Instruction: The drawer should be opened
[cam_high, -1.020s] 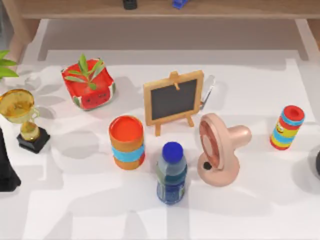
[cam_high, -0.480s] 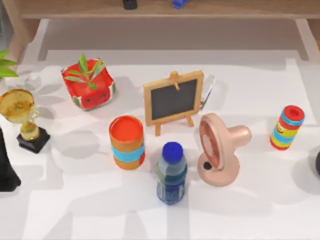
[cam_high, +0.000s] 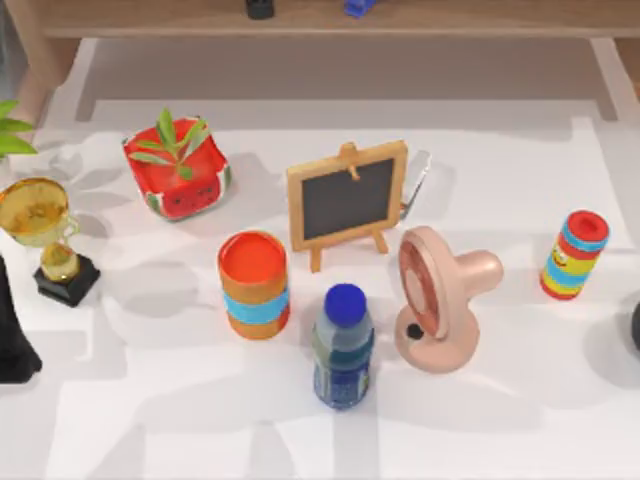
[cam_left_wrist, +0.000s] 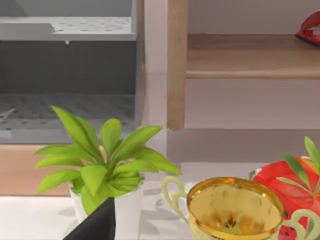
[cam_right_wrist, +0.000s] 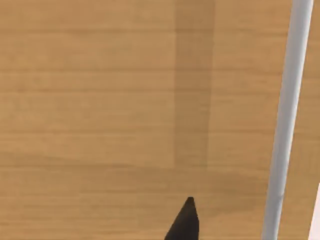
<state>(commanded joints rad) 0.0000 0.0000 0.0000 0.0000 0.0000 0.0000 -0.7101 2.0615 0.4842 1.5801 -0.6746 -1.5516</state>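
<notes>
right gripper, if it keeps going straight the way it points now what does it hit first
Most likely the wooden panel: the right wrist view looks flat onto it, with a dark fingertip aimed at it. A pale bar runs beside that line. How far off the panel is can't be judged.

Matte black left arm (cam_high: 12, 335) and pointed fingertip (cam_right_wrist: 185, 222) (no markings)
</notes>
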